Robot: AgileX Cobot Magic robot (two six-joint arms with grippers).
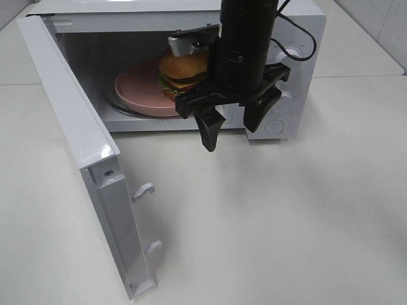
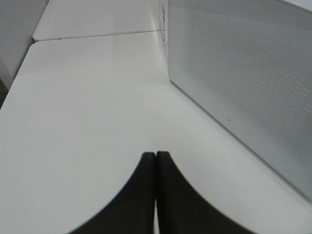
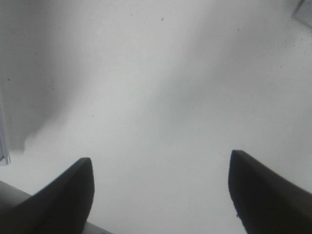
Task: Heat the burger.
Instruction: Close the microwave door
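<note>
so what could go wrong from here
The right gripper hangs open right in front of the microwave mouth; swinging the door shut now would likely hit it. The burger sits toward one side of the pink plate, so a bump from the fingers could tip it.

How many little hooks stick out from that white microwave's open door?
2: an upper white plastic hook on the open door, and a lower hook beneath it, nearer the table.

Body: right arm (image 1: 245,32) — matte black cylinder, thin black cable (image 1: 313,47) looping off one side. The right gripper (image 1: 229,138) has a black crossbar and two curved, tapering fingers (image 1: 210,130). The left gripper (image 2: 156,155) is the same smooth black — fingers flared toward the base.
</note>
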